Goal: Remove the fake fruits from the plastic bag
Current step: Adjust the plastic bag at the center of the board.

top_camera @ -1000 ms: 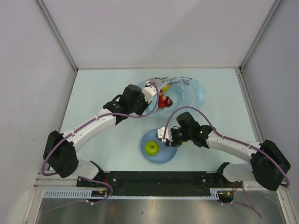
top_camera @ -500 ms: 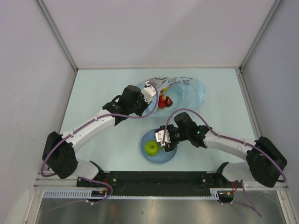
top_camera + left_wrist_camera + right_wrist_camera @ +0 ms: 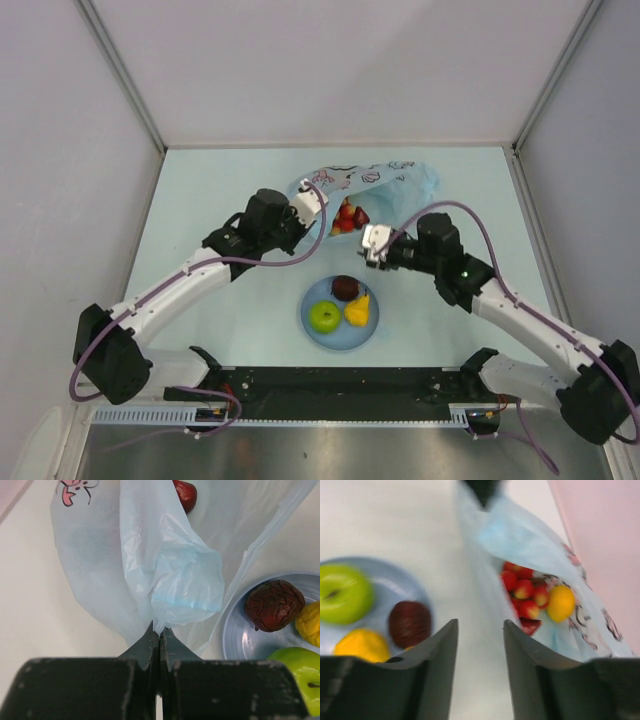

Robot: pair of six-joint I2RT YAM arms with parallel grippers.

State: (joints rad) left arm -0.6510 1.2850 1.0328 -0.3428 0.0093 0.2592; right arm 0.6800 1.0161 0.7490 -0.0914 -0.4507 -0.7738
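I see the plastic bag lying at the far middle of the table. It is light-blue, translucent and crinkled, with a cartoon print. Its open mouth is at its near side. 1 edge of the mouth is pinched between the closed fingers of the left gripper and raised.

Inside, close to the mouth, I see the bunch of red grapes and the yellow lemon, touching each other.

3 fruits are out, on the round plate. The green apple is at the left, the dark red-purple fruit at the far side and the yellow pear at the right, all close together.
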